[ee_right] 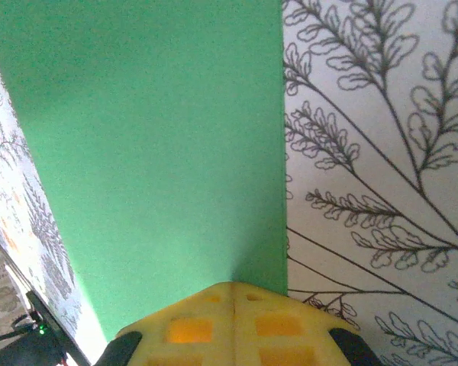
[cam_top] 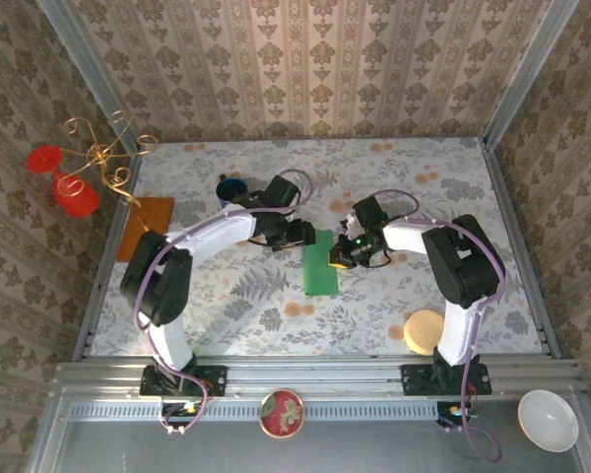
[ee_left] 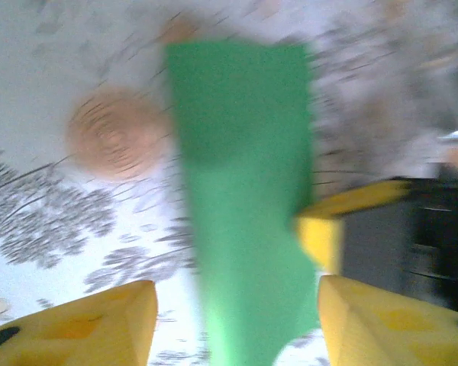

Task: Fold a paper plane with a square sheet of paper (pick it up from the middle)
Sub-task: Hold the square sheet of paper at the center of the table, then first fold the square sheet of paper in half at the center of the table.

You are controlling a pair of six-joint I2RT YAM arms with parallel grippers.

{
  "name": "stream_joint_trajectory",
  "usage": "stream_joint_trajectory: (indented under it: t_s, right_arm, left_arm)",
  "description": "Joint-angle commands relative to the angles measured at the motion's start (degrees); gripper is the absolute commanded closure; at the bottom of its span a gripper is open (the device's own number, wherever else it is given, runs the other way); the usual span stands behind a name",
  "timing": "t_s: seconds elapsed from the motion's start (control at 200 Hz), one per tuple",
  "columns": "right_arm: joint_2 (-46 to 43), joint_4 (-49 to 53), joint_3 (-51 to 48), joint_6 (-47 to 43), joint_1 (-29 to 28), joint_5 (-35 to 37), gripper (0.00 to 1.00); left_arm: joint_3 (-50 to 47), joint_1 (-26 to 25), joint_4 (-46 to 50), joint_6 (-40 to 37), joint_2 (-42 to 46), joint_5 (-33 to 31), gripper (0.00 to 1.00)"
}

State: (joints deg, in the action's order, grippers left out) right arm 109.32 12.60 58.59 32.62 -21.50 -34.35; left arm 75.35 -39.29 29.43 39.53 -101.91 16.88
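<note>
Clenched right end effector (ee_right: pixel 233 293) touches the folded green sheet (ee_right: pixel 153 152); left end effector (ee_left: pixel 237 316) straddles it, released.

A floral tablecloth (cam_top: pixel 276 305) covers the table, with patterned wallpaper walls (cam_top: pixel 305 69) on three sides. A blue mug (cam_top: pixel 229 187) stands far left of centre, and an orange-brown sheet (cam_top: pixel 148 225) lies flat to its left. A gold wire stand (cam_top: pixel 103 153) carrying red glasses (cam_top: pixel 76 197) is at the far left edge. A round tan disc (cam_top: pixel 425 331) lies near right. On the near ledge sit a red bowl (cam_top: pixel 282 413) and, well to its right, a white bowl (cam_top: pixel 548 420).
</note>
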Motion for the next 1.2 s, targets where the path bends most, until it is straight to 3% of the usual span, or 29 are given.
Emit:
stream_joint_trajectory:
  t_s: [0.0,0.125,0.38,0.945,1.195]
  right_arm:
    - [5.06,7.96,-1.28,-2.65,-0.65,7.63,0.93]
    - [5.37,7.86,-1.33,-2.52,-0.65,7.72,0.93]
    - [5.60,7.10,-1.93,-2.29,-0.65,7.62,0.93]
    - [6.44,8.57,-2.01,-2.20,-0.55,8.22,0.94]
    - [8.15,13.85,-2.06,-3.12,-0.04,10.62,0.94]
  left_arm:
    - [-2.10,-1.53,-6.45,1.11,-0.79,8.33,0.48]
    - [-0.28,-3.43,-7.22,3.50,-5.67,10.71,0.62]
    - [1.64,-3.20,-5.02,5.53,-10.73,7.94,0.91]
    - [0.69,-1.14,-4.02,0.33,-14.28,11.67,0.97]
    - [-6.87,2.94,-4.09,-9.98,-12.72,13.90,1.00]
